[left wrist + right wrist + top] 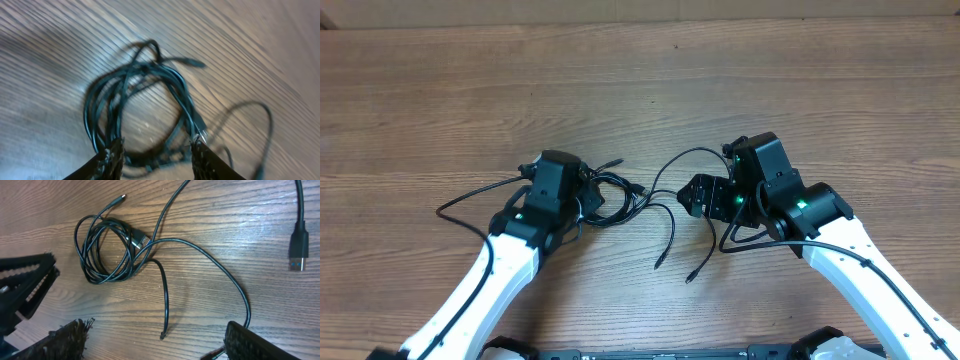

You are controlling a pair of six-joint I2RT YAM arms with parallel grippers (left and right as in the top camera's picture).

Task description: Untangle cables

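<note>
The cables (pixel 611 196) lie as a small black coil on the wooden table, with loose strands trailing right to two free ends (pixel 660 264). My left gripper (pixel 588 196) is at the coil's left side. In the left wrist view its jaws stand apart, astride the near side of the coil (pixel 135 95), and the strands there are blurred. My right gripper (pixel 693 196) hovers right of the coil, open wide. In the right wrist view one free cable end (pixel 163 335) lies between its fingers (pixel 70 339), and a long strand (pixel 235 287) curves past the right finger.
A thicker black cord with a USB plug (pixel 298 256) hangs at the top right of the right wrist view. A thin black cord (pixel 470 195) runs left from the left arm. Wooden table (pixel 640 80) extends all round.
</note>
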